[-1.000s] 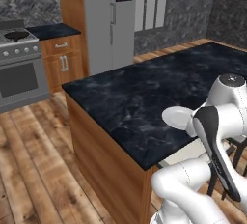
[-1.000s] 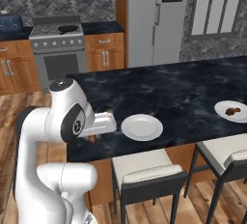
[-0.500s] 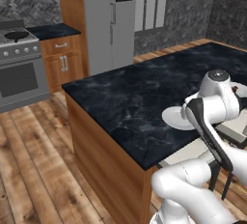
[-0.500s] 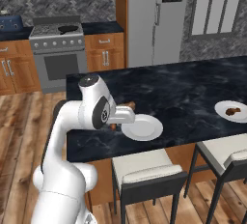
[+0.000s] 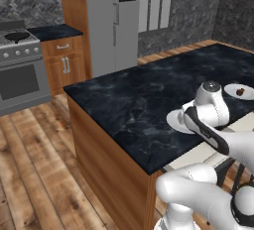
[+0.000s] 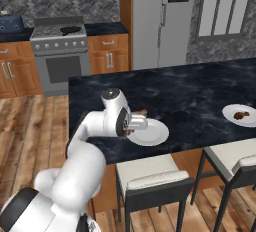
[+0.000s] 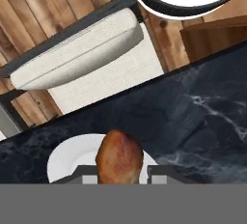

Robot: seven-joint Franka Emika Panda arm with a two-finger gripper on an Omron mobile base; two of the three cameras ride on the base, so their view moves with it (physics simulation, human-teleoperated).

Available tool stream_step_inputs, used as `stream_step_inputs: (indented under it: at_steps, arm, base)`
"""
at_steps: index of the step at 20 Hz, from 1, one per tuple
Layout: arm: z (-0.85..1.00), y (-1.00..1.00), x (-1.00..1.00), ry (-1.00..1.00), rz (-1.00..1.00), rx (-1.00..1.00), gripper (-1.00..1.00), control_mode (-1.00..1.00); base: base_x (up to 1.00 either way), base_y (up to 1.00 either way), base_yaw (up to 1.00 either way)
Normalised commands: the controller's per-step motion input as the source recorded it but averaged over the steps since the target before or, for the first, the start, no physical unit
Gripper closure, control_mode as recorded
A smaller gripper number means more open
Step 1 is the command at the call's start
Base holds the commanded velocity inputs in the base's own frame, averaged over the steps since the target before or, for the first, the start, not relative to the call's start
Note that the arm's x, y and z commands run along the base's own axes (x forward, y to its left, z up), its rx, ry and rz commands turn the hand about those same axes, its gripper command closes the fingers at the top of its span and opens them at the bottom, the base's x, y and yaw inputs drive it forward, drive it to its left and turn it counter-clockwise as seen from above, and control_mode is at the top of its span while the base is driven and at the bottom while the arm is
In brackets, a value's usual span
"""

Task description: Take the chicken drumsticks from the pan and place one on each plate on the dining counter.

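The arm has swung out, bringing the gripper [image 7: 118, 175], closed on the second drumstick [image 7: 119, 159], over the near plate [image 6: 149, 133]. The far plate [image 6: 240, 115], at 3 o'clock on the counter [image 6: 190, 96], already carries its drumstick; only the lowering and release remain.

Surface [image 5: 149, 95]: black stone with white veins, polished, faint sheen; sides plain brown wood.
Near plate [image 6: 152, 135]: smooth white, matt (looks ceramic).
Far plate [image 6: 235, 111]: the same smooth white.
Drumstick [image 7: 119, 158]: golden-brown, lumpy, lightly glossy skin.
Stool seats [image 7: 91, 63]: pale cloth-like cushion on dark frames.
Floor [image 5: 34, 174]: wood planks, visible grain.
Fridge [image 5: 111, 21]: grey brushed metal.
Stove [image 6: 60, 56]: grey metal.
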Motion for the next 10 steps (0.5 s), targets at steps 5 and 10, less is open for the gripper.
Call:
stream_step_inputs:
  at_steps: [5, 10]
  arm:
    - [-0.52, -0.38, 0.42, -0.04, 0.04, 0.08, 1.00, -1.00]
    - [-0.40, -0.09, 0.63, -0.04, 0.05, 0.05, 1.00, -1.00]
  base:
    - [0.00, 0.00, 0.00]
    - [0.00, 0.00, 0.00]
